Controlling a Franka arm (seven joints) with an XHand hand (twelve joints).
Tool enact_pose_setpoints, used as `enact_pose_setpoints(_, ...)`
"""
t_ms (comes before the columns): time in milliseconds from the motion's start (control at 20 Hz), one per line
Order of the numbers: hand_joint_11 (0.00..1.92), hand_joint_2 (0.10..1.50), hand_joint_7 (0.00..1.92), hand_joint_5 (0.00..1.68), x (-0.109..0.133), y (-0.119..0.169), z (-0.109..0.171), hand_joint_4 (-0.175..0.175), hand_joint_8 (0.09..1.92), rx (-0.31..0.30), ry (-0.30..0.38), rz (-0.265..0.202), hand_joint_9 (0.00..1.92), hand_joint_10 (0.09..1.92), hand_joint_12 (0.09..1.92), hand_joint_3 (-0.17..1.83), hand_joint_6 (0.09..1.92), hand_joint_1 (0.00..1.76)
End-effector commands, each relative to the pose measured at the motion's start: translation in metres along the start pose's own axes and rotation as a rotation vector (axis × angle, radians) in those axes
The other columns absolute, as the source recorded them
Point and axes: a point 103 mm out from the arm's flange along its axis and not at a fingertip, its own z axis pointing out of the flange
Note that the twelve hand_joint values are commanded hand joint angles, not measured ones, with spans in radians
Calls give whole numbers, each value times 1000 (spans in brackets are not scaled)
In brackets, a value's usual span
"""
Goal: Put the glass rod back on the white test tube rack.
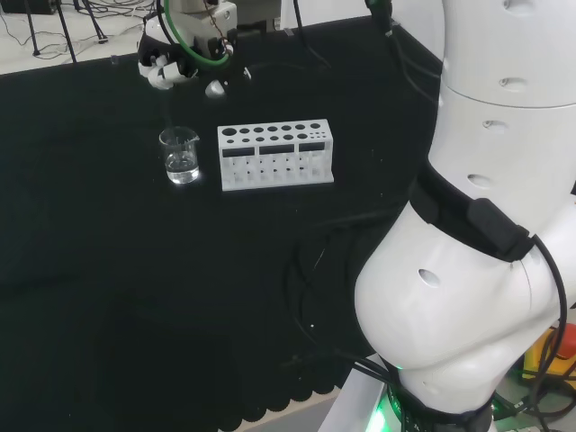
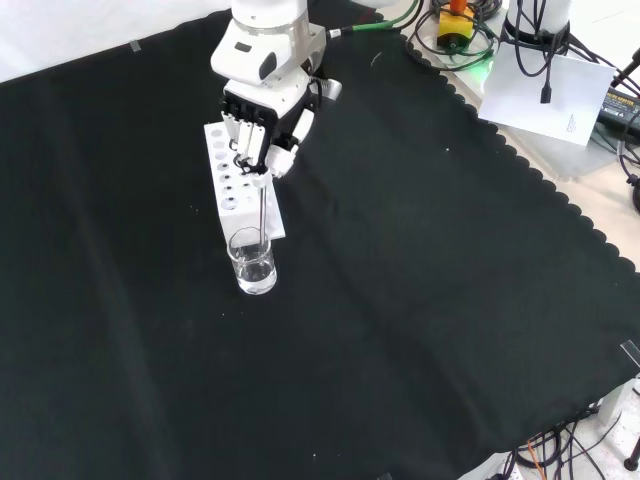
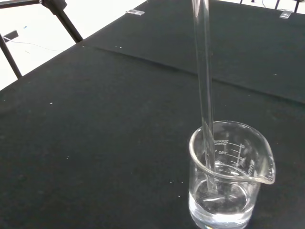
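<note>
A: What stands nearest in the front view?

B: A clear glass beaker (image 2: 252,266) on the black-clothed table (image 2: 420,300), with a little clear liquid in its bottom. The wrist view shows it close: a spout on the rim, printed marks on the wall, liquid low in the base.

A: And the glass rod?

B: The glass rod (image 2: 264,205) stands nearly upright with its lower end inside the beaker. In the wrist view the rod (image 3: 205,90) passes down just inside the rim and its tip reaches into the liquid near the bottom. It is not on the rack.

A: Where is the rack?

B: The white test tube rack (image 2: 232,180) sits just beyond the beaker in the front view, running away from the camera, with its near end beside the beaker. In the head view the rack (image 1: 275,155) lies just to the right of the beaker (image 1: 181,155), apart from it, with rows of round holes in its top, all unfilled.

A: And the hand?

B: The hand (image 2: 262,128) hangs above the beaker. Its fingers (image 2: 252,160) are curled, pinching the rod's upper end. In the head view the hand (image 1: 171,65) sits above the beaker, at the top of the picture.
</note>
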Motion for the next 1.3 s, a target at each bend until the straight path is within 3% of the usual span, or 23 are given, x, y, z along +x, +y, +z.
enact_pose_setpoints(50,1613,1112,985,1052,-3,-3,-1,-175,1329,-4,5,5,1590,1043,768,-1,588,1280)
enact_pose_setpoints(300,1613,1112,985,1053,-6,-4,-6,-175,1329,-25,36,23,1590,1043,768,-1,588,1281)
enact_pose_setpoints(800,1613,1111,985,1053,-9,-20,-40,-175,1329,-55,24,45,1590,1044,770,-1,587,1281)
enact_pose_setpoints(1300,1613,1111,986,1052,-24,-40,-87,-175,1328,-114,40,116,1589,1045,771,-1,588,1281)
